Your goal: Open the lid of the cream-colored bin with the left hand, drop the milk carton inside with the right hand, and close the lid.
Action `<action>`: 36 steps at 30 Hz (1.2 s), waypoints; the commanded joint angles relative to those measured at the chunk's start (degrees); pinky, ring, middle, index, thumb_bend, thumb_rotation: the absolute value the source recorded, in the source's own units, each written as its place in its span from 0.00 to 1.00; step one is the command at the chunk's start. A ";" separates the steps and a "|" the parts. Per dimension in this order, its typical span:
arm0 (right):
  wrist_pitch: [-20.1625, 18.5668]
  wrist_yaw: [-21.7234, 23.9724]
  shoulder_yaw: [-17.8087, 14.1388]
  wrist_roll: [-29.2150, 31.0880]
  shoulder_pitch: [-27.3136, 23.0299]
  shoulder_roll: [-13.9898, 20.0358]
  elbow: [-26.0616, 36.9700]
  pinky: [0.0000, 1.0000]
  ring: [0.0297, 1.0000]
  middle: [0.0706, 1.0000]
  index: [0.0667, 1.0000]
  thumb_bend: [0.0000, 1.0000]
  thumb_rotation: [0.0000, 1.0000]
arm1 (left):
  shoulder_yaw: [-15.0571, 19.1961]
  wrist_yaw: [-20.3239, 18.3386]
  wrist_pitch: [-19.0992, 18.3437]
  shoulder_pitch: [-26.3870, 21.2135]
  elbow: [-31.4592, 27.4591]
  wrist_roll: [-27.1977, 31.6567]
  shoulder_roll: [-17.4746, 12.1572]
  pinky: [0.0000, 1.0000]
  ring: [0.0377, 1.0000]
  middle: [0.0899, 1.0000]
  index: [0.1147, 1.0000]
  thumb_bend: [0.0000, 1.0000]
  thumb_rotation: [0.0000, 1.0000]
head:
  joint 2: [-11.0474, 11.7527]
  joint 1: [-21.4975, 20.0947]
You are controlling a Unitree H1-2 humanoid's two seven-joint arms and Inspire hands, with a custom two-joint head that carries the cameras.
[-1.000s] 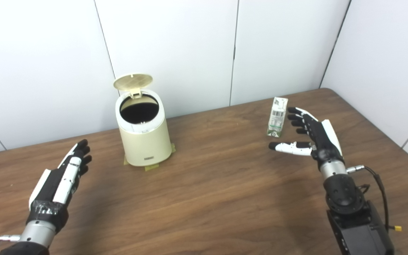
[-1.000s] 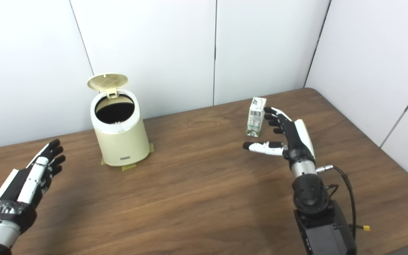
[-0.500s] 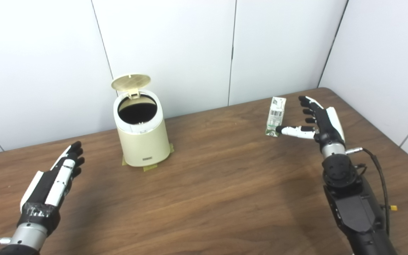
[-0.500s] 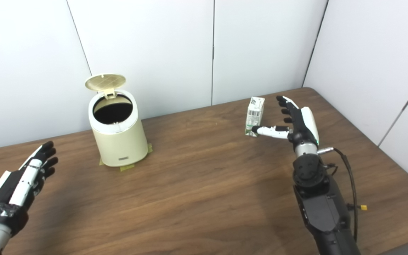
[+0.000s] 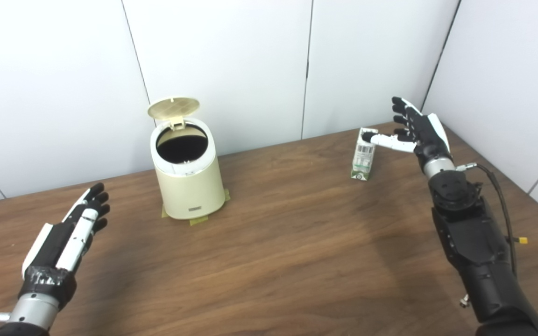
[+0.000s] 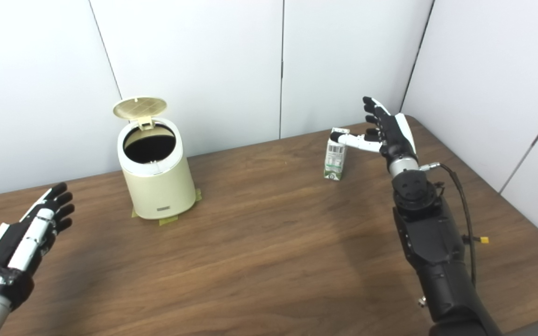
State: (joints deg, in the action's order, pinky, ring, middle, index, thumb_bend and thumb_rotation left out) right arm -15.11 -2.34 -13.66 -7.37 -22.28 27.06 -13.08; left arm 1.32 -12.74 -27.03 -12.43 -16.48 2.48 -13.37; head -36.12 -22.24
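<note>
**Q:** Right hand (image 5: 416, 130), black and white, at the upper right of the frame: what is its state?

**A:** Fingers spread apart and raised, grasping nothing. Its white thumb (image 5: 388, 140) reaches left to the top of the small white-and-green milk carton (image 5: 363, 154); whether it touches or only overlaps the carton in view cannot be told.

**Q:** Where does the carton stand?

**A:** Upright on the brown wood-grain table (image 5: 297, 242), right of centre, well apart from the cream-coloured cylindrical plastic bin (image 5: 187, 179) at the left of centre. The round cream lid (image 5: 173, 107) stands tilted up at the back, and the dark opening is exposed.

**Q:** How will the carton handle?

**A:** Probably light, with thin paperboard walls that yield under a hard squeeze; being tall and narrow, it should tip easily if pushed at the top. A hold across the two broad faces at mid-height, thumb opposing fingers, appears safest.

**Q:** And the left hand (image 5: 70, 231)?

**A:** Lower left of the frame, flat and released, holding nothing, well above the table and apart from the bin.
</note>
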 commanded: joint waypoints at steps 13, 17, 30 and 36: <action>-0.28 4.47 0.50 5.33 -4.17 1.30 0.80 0.60 0.85 0.88 0.85 0.94 0.47 | -0.37 1.50 0.45 -1.71 -4.15 -1.34 -1.35 0.99 0.98 0.96 0.96 0.22 0.92 | -0.42 0.65; 0.14 4.28 1.18 4.94 -4.25 1.15 0.06 0.62 0.84 0.89 0.82 0.95 0.49 | -0.51 1.55 0.26 -1.68 -4.30 -1.51 -1.51 0.98 0.97 0.95 0.95 0.23 0.87 | -0.42 0.65; 3.21 4.51 2.59 4.42 -3.57 1.30 -1.88 0.67 0.80 0.87 0.84 1.00 0.50 | -0.07 0.70 1.54 -1.29 -3.80 -0.20 -2.11 1.00 0.99 0.97 0.95 0.30 0.85 | -0.76 0.90; 3.17 3.96 2.80 3.20 -2.95 1.74 -1.19 0.61 0.79 0.85 0.83 1.00 0.51 | 0.24 0.59 2.27 -1.02 -3.23 1.30 -1.87 1.00 1.00 0.97 0.95 0.30 0.86 | -0.82 0.92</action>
State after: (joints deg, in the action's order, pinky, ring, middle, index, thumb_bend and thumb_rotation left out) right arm -14.99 2.21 -10.50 -3.87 -23.19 26.89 -16.35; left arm 0.97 -11.97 -26.81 -12.07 -19.22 2.85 -14.86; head -36.91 -21.27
